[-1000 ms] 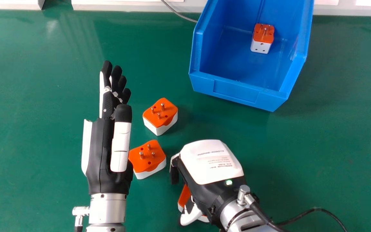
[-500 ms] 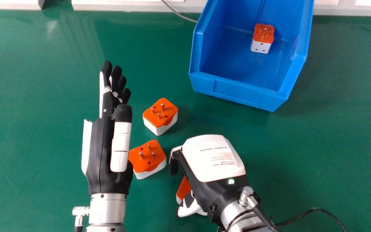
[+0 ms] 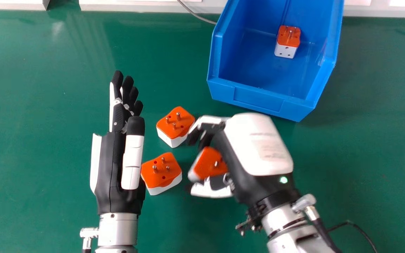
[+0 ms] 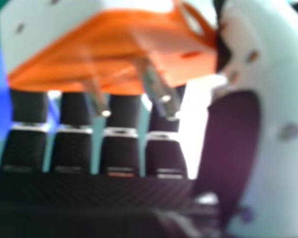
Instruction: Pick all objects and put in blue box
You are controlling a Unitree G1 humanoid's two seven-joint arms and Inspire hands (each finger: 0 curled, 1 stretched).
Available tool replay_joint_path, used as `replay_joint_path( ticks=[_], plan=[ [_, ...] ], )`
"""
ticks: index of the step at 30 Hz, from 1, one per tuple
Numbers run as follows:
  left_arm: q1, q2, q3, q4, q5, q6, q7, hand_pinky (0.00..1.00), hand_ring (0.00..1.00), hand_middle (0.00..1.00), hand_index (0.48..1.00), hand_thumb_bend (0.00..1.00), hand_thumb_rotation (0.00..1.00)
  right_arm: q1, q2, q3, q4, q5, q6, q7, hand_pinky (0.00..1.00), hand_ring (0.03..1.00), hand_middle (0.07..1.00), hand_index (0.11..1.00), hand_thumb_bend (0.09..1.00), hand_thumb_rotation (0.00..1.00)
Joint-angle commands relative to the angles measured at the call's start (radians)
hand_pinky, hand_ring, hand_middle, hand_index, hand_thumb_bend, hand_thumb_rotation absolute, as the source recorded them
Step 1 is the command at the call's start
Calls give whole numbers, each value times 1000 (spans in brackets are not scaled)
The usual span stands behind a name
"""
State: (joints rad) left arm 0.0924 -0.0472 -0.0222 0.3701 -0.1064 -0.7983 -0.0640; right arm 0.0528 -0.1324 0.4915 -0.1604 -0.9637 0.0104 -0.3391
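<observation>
With one adapter [image 3: 287,40] sitting in the blue box [image 3: 258,99] by the far edge of the table [image 3: 47,105], the right hand [image 3: 258,144] is gripping a second adapter [image 3: 208,163], while a third adapter [image 3: 175,124] and a fourth adapter [image 3: 161,173] are waiting beside the open left hand [image 3: 115,168].

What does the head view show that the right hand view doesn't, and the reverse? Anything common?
Head view: the open left hand, two orange-and-white plugs on the green table, a third plug inside the blue box, and the white back of the right hand.

Right hand view: that hand's palm side, with two metal pins close up.

Both: the held plug and the right hand gripping it. Blue at the right hand view's edge is probably the box.
</observation>
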Motion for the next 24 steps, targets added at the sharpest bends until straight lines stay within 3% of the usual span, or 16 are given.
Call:
replay_joint_path(
  ticks=[1,5,7,14,24],
  plan=[
    [-13,-29,-2,-8,16,-21,5,1000,1000,1000,1000,815,912,-56,-6,-37,20,21,-72,-103,339,402,481,517,513,1],
    [-18,-31,-1,-4,22,-22,14,1000,1000,1000,1000,817,913,-122,-17,-101,55,73,-127,-153,344,413,485,510,510,0],
    [-22,-34,-1,2,16,-26,14,1000,1000,1000,1000,817,913,-166,-28,-133,58,83,-139,-160,344,413,485,510,510,0],
    [-31,-38,-2,15,11,-31,16,1000,1000,1000,1000,823,909,-345,-71,-214,73,32,-109,-160,344,424,490,504,507,0],
    [-55,-37,3,31,11,-26,22,1000,1000,1000,1000,826,906,-586,-127,-249,267,57,-117,-175,328,428,499,496,502,0]
  ],
)
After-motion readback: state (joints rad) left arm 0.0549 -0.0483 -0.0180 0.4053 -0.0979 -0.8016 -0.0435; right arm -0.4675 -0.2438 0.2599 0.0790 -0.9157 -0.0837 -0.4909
